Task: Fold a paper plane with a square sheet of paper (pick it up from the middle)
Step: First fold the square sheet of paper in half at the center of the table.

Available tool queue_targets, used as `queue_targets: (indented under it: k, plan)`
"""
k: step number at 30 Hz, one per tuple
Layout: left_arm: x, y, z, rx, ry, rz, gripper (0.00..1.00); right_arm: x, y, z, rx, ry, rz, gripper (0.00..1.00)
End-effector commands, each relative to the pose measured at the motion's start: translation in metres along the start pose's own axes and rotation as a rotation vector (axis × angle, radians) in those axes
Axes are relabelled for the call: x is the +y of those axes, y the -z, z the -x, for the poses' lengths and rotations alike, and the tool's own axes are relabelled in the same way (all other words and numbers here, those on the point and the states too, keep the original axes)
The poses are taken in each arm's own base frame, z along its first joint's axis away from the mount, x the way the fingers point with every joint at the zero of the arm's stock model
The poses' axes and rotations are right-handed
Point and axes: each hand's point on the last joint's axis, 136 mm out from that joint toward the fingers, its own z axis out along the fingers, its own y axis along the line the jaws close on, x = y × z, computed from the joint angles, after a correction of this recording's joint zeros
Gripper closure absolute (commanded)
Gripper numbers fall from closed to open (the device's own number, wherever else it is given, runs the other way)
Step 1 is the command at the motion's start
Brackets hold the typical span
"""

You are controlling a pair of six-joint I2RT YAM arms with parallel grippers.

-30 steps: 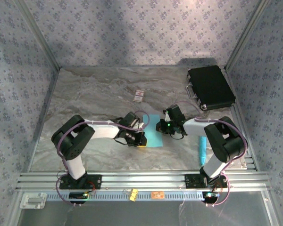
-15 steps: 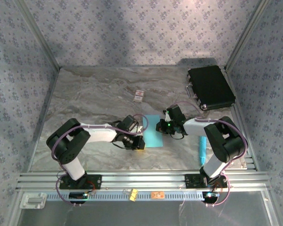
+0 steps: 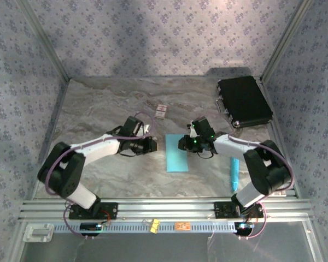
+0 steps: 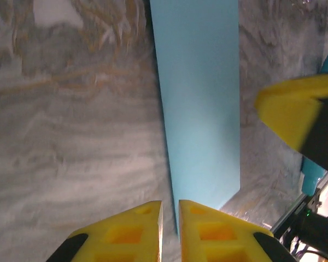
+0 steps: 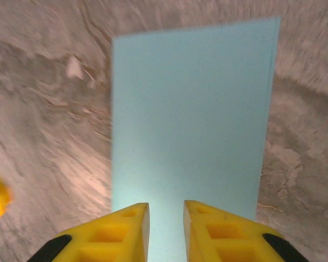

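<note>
**Overhead view.** The light-blue sheet of paper lies flat on the marble worktop, midway between its left and right edges and nearer the near edge than the far one. It shows as a narrow rectangle, with its long sides running from near to far. The left gripper sits just left of the sheet and clear of it. The right gripper is at the sheet's far right corner. Whether it touches the paper cannot be told from here. A black case occupies the far right corner. A small white card lies beyond the sheet. A cyan pen lies near the right edge, well apart from the paper.

**Left wrist view.** The left gripper has its yellow fingers parted by a narrow slit, with nothing gripped between them. The sheet stretches away ahead. A blurred yellow finger of the other arm stands at the right.

**Right wrist view.** The right gripper has its jaws slightly apart and grips nothing. The sheet lies flat below and ahead of the fingers.
</note>
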Motion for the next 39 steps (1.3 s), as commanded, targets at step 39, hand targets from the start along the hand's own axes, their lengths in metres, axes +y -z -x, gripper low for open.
queue_targets:
  k: [39]
  plan:
    - [0.031,-0.093,0.049,0.133,0.082,0.007,0.89,-0.030,0.007,-0.080,0.114,-0.278,-0.083,0.58]
